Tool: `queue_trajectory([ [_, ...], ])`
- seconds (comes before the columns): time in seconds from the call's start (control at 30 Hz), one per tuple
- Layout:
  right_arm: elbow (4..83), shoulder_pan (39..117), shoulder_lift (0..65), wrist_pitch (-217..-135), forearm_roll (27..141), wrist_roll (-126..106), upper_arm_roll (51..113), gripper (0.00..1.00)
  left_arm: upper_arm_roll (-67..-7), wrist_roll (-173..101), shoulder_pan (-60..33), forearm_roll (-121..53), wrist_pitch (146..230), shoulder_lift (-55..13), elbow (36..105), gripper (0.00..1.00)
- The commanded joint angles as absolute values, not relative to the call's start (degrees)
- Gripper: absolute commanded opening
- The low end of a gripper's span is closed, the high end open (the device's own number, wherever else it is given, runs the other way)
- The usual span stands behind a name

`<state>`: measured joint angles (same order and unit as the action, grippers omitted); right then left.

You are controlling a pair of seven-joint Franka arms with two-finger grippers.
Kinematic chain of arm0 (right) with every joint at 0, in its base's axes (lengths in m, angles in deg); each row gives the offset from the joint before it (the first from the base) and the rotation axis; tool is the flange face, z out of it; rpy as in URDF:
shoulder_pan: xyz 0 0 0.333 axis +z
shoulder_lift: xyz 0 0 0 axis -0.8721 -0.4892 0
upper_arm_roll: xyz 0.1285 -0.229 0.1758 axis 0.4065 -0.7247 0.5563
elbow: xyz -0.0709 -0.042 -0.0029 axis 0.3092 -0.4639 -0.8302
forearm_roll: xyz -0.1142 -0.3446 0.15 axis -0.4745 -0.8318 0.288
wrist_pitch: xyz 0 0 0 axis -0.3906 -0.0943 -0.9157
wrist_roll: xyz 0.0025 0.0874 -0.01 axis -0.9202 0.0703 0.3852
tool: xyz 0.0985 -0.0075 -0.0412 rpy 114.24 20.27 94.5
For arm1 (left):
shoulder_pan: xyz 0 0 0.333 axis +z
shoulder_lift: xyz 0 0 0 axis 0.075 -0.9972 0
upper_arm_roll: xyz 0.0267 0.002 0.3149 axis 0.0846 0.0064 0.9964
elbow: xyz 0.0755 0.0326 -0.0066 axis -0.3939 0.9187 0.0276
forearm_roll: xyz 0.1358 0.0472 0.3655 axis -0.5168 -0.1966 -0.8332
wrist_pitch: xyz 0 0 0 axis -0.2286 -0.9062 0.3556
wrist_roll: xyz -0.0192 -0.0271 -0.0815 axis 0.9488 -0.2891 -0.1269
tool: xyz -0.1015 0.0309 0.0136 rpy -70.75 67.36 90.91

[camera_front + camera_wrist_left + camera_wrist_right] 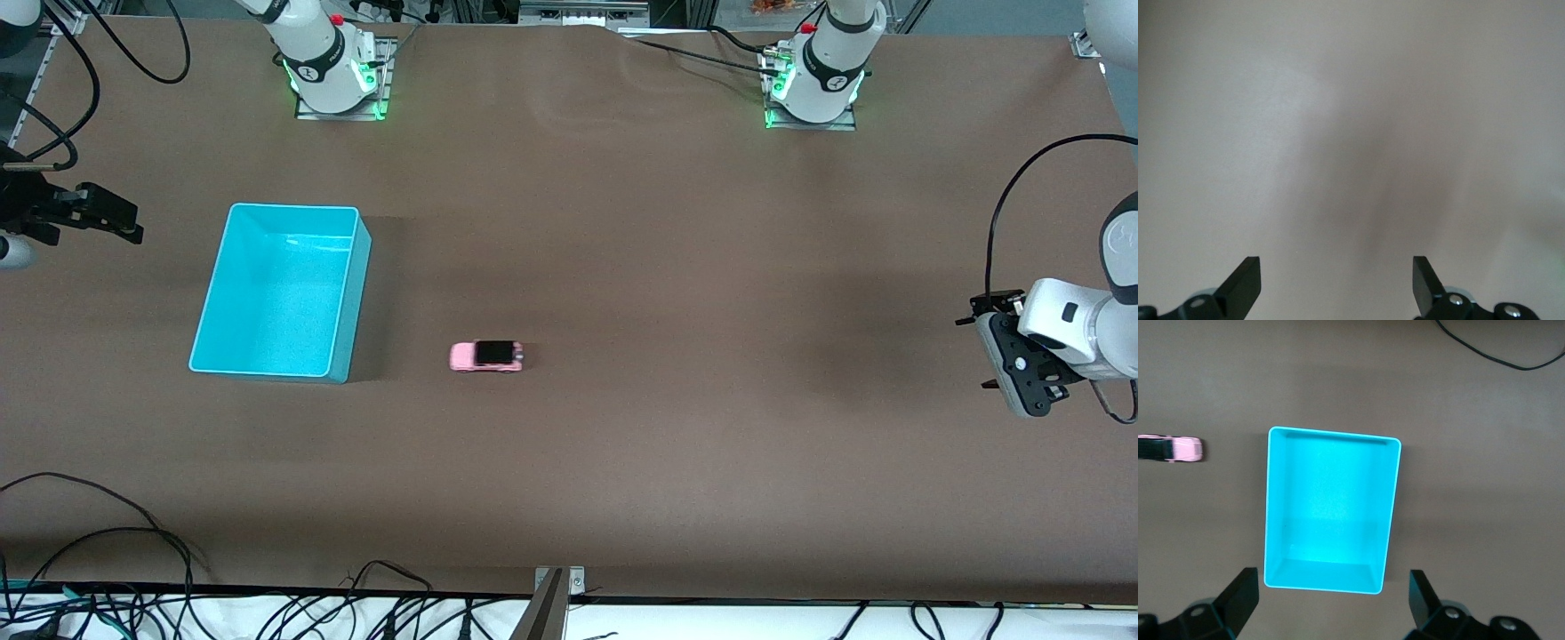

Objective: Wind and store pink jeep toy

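**Both arms out wide, jeep alone on the bench**

While the right arm waits at its end of the bench and the left arm moves, I note their poses first. The left arm comes in from its end with wrist bent over, the left tool up over bare brown cover; in its wrist view the fingers stand apart with nothing between them, only blurred bench surface below. The right tool hangs at the right arm's end, pointing down, also spread wide and empty; its fingers frame the turquoise bin from above.

The pink jeep toy sits on the bench near the middle, well apart from both tools, just beside the bin on the left arm's side, level with the bin's nearer corner. Right wrist view catches it at the frame edge.

Jeep: light pink body, black roof, upright on dark wheels, lengthwise along the bench. Bin holds nothing.
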<state>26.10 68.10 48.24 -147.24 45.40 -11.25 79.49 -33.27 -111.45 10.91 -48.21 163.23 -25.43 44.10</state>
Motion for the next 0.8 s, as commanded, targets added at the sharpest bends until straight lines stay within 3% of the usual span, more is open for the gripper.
queue_trajectory([
  [0.0,24.56,67.65,47.94,-146.24,45.85,-10.73,79.46,1.00,-32.94,-105.71,9.67,-47.63,161.83,-23.52,43.58,1.00],
  [0.77,24.74,70.03,45.21,-146.94,48.12,-0.30,80.34,1.00,-33.03,-79.44,7.47,-47.01,161.39,-19.13,43.57,1.00],
])
